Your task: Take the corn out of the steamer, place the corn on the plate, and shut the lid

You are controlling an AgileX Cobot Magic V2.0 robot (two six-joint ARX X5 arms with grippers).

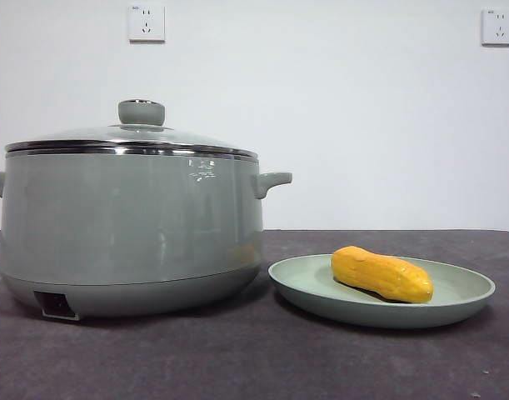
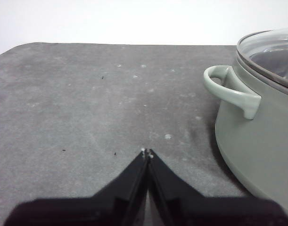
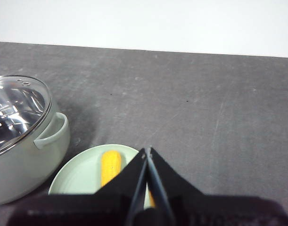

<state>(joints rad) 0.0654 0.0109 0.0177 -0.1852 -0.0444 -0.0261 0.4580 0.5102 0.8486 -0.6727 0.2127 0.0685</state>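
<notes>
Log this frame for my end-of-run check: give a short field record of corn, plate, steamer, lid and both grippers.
corn: lying on the plate, on its side
plate: on the table beside the steamer
steamer: upright, closed
lid: seated on the steamer rim
left gripper: shut, empty, above the table beside the steamer
right gripper: shut, empty, above the plate

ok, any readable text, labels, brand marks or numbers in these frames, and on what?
None readable.
steamer: no print or brand shows on its body in any view.
lid, plate, corn: plain, no marks.
Two wall outlets: each has a tiny mark at its top, too small to read.
</notes>
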